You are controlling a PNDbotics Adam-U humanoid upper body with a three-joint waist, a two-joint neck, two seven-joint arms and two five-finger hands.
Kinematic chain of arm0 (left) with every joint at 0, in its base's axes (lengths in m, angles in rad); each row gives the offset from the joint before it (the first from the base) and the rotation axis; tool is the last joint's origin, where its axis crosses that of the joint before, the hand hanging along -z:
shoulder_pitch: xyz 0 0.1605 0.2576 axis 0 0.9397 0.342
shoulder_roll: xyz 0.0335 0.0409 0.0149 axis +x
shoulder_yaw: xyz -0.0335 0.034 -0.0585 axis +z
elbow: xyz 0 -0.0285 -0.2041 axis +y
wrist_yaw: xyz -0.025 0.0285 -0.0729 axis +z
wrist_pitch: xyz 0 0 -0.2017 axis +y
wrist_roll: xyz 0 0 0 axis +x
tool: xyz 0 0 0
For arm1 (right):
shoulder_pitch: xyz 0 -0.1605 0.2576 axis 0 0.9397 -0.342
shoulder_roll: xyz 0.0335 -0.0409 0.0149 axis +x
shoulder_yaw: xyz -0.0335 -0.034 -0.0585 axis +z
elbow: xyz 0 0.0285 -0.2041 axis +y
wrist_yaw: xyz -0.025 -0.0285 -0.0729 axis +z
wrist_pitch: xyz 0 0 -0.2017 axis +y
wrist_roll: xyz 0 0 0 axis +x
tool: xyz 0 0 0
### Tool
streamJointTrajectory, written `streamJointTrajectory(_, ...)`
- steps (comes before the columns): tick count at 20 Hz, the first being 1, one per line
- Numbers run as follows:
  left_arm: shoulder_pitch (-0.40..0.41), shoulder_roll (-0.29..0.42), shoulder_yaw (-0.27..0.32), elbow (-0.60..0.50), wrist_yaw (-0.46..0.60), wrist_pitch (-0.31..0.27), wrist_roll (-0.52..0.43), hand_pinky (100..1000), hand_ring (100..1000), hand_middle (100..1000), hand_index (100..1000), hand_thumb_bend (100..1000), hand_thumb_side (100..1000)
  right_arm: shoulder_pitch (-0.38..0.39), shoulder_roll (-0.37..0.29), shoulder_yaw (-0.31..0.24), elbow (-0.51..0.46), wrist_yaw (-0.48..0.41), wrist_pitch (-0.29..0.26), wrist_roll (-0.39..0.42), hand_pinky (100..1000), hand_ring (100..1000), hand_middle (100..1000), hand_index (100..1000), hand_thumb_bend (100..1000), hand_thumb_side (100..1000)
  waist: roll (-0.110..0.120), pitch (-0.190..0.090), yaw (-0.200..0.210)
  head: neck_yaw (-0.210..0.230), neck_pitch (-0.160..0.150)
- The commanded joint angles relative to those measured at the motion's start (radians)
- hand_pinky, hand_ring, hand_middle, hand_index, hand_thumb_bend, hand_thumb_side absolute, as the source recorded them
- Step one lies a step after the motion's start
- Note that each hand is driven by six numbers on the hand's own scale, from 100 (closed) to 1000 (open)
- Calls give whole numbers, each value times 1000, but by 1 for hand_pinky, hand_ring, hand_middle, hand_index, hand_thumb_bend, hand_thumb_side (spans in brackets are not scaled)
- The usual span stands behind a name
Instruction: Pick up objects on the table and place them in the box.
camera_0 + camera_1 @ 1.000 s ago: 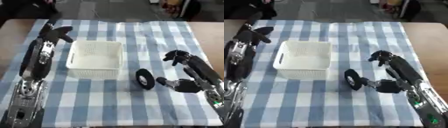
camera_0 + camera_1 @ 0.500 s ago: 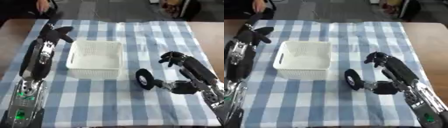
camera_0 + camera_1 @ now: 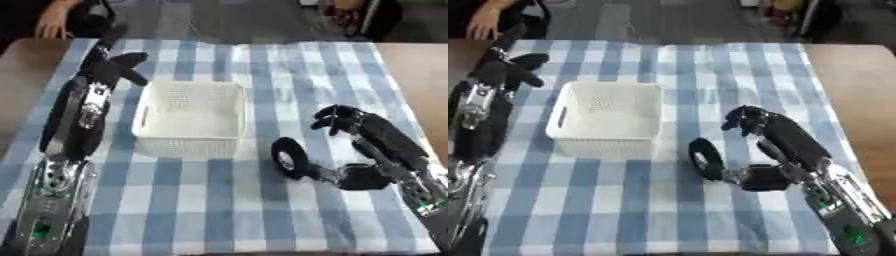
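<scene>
A black disc with a pale centre [image 3: 288, 157] stands on edge on the checked cloth, just right of the white mesh basket [image 3: 188, 144]. My right hand [image 3: 386, 140] lies to the disc's right. Its thumb [image 3: 354, 177] reaches in low and touches the disc's near side, while its bent fingers [image 3: 337, 117] hover above and behind the disc, apart from it. Nothing shows inside the basket. My left hand [image 3: 110, 68] hovers by the basket's far left corner with relaxed fingers, holding nothing.
The blue-and-white checked cloth [image 3: 289, 75] covers most of the table. Bare brown table [image 3: 418, 65] shows at the right, and a strip at the far left. My left forearm [image 3: 77, 120] runs along the basket's left side.
My right hand has shifted a little to the left, its fingers still open over the disc. The disc, the basket and my left hand have stayed put.
</scene>
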Motion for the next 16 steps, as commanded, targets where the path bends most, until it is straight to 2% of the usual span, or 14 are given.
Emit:
streamJointTrajectory(1, -18, -2, -5, -12, 5, -2, -6, 919, 785, 1000, 557, 100, 918, -26, -19, 1, 2, 1, -4, -1, 654, 569, 771, 761, 636, 862, 2, -7, 4, -19, -7)
streamJointTrajectory(16, -26, -11, -8, -12, 9, -1, -10, 920, 787, 1000, 556, 100, 918, -84, -5, 17, 141, 23, -27, -16, 652, 576, 770, 756, 612, 862, 11, 0, 16, -32, -16)
